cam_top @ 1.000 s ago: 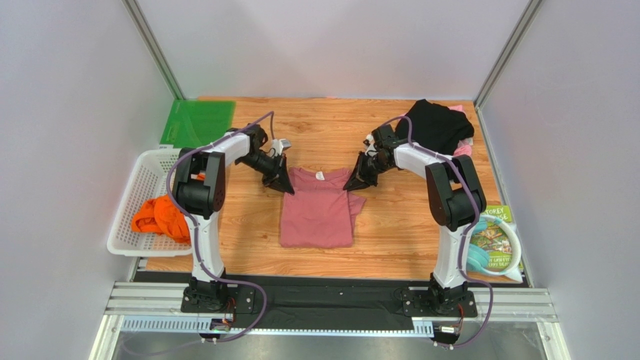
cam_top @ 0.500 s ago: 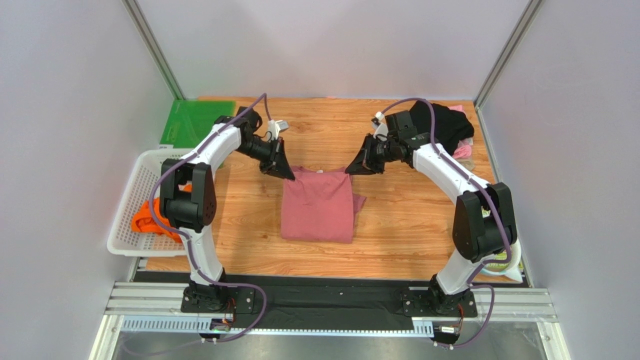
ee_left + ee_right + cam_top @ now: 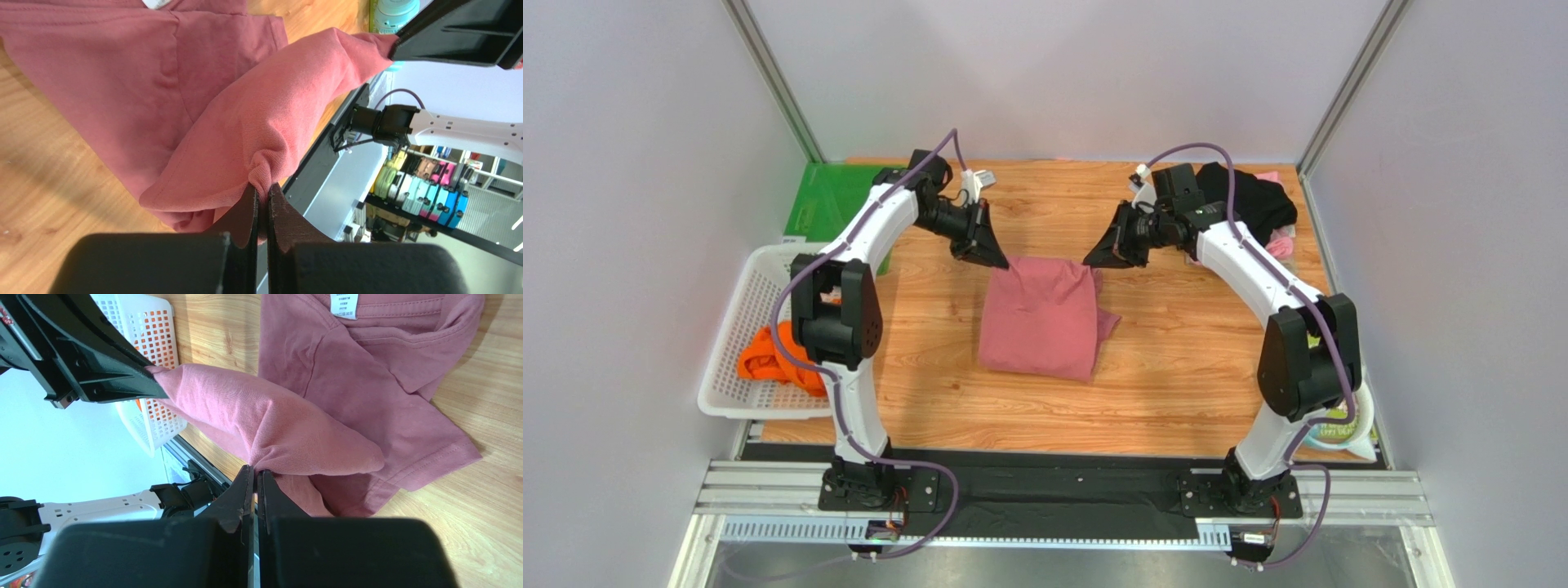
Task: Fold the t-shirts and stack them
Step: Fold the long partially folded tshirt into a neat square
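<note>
The dusty-rose t-shirt (image 3: 1038,325) lies folded mid-table, its far edge lifted and stretched between both grippers. My left gripper (image 3: 1005,261) is shut on a bunched corner of that edge (image 3: 264,174). My right gripper (image 3: 1090,261) is shut on the other corner (image 3: 264,462). Under the raised fold the white neck label (image 3: 344,305) shows on the flat part of the shirt. A black t-shirt (image 3: 1253,199) is heaped at the back right over a pale pink one (image 3: 1275,245). An orange t-shirt (image 3: 775,355) lies in the basket.
The white mesh basket (image 3: 756,288) sits at the left table edge, with a green board (image 3: 824,202) behind it. A printed packet with a teal ring (image 3: 1339,410) lies at the right front edge. Grey walls close in the table.
Both grippers have moved toward the far side of the table and upward, carrying the held edge of the rose shirt. The neck label is now covered in the top view.
</note>
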`<action>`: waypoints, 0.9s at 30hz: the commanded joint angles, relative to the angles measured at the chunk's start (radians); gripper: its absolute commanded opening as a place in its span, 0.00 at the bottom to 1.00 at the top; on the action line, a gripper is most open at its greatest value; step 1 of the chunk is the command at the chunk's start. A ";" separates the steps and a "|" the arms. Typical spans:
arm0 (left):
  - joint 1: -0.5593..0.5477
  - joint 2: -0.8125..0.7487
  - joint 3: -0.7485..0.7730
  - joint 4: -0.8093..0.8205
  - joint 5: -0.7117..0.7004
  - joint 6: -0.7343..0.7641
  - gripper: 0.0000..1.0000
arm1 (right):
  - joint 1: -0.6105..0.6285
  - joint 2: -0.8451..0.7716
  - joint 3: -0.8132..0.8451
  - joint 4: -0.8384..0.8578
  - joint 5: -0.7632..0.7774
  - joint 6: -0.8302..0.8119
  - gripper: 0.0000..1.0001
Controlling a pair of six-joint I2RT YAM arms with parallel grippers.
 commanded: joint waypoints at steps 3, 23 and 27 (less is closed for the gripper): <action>-0.003 0.054 0.095 -0.009 0.011 -0.036 0.00 | -0.018 0.025 0.068 0.022 -0.012 0.012 0.00; -0.012 0.409 0.328 0.000 -0.075 -0.073 0.48 | -0.084 0.423 0.200 0.072 -0.019 0.001 0.00; -0.010 0.410 0.333 0.002 -0.101 -0.067 0.90 | -0.091 0.463 0.264 0.042 -0.015 -0.010 0.11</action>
